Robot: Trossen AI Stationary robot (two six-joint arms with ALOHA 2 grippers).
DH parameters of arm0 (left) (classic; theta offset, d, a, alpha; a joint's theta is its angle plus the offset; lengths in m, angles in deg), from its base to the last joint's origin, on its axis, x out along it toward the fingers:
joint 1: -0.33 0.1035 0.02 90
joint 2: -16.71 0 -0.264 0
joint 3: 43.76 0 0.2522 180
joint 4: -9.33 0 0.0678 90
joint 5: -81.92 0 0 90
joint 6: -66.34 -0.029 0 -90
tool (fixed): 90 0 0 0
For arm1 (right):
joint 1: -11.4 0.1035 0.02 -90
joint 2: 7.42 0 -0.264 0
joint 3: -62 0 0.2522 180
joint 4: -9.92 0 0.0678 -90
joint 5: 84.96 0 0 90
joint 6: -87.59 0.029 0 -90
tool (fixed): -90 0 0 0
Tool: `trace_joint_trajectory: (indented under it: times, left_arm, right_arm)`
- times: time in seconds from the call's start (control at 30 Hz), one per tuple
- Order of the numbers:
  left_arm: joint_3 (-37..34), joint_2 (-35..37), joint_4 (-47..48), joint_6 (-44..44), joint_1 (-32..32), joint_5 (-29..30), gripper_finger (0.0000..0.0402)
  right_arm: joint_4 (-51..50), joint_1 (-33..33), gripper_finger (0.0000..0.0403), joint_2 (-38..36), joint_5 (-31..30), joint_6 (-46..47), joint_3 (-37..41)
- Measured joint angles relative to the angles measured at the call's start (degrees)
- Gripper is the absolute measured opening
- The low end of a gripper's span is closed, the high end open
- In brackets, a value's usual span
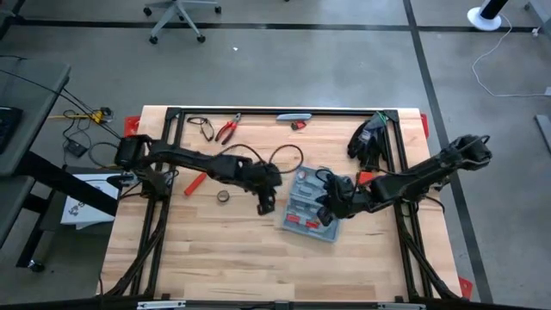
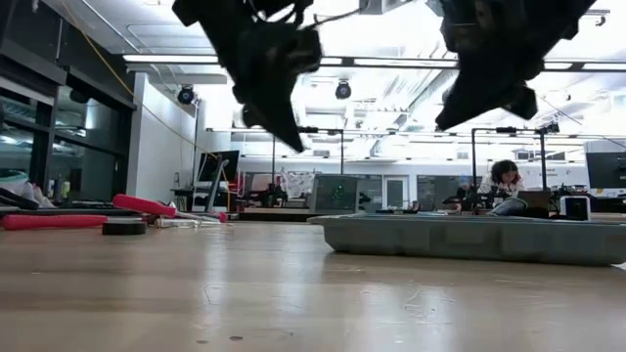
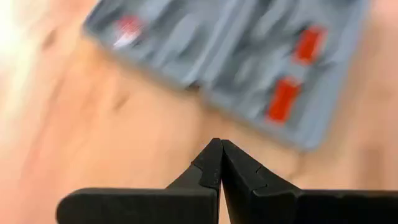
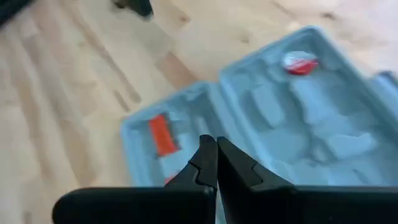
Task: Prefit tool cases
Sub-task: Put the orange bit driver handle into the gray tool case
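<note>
The tool case (image 1: 308,207) lies open and flat on the wooden table, right of centre, grey-blue, with moulded slots and a few red pieces inside; it also shows in the low view (image 2: 469,238). My left gripper (image 1: 263,205) hangs shut above the bare wood just left of the case, its tips (image 2: 293,143) well clear of the table. My right gripper (image 1: 325,212) is shut too and hovers over the case's right part (image 4: 280,124), tips (image 2: 443,125) high above it. The left wrist view shows the case (image 3: 236,62) ahead of the shut fingers.
A red-handled tool (image 1: 195,182) and a small dark ring (image 1: 222,196) lie left of the left gripper. Red-handled pliers (image 1: 227,129), a cable loop (image 1: 288,155) and a black bundle (image 1: 368,138) sit toward the far edge. A black frame (image 1: 284,111) borders the table.
</note>
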Motion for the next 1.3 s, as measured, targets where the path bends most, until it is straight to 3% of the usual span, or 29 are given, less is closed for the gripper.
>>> trace_joint_trajectory:
  times: [0.3, 0.47, 0.67, 1.03, 1.3]
  left_arm:
    - [0.0, 2.49, 12.4, -6.7, 13.49, -1.87, 0.0017]
    - [0.0, 2.64, 17.5, -9.23, 22.74, -5.29, 0.0045]
    - [0.0, 4.02, 26.66, -12.41, 31.03, -3.78, 0.0088]
    - [-0.77, 5.35, 34.55, -14.54, 37.45, -1.87, 0.0142]
    - [-12.8, 9.04, 30.25, -12.13, 38.89, -7.99, 0.0154]
  right_arm:
    - [-10.19, 4.8, 0.0, -0.69, -2.94, 8.63, -0.02]
    - [-13.32, 9.18, 0.0, -0.67, -5.42, 16.39, -0.02]
    - [-17.86, 13.9, 0.0, -0.67, -6.24, 24.3, -0.02]
    - [-24.72, 16.55, 0.0, -0.65, -8.45, 31.75, -0.02]
    - [-24.74, 16.55, 0.0001, -0.63, -8.6, 32.63, -0.02]
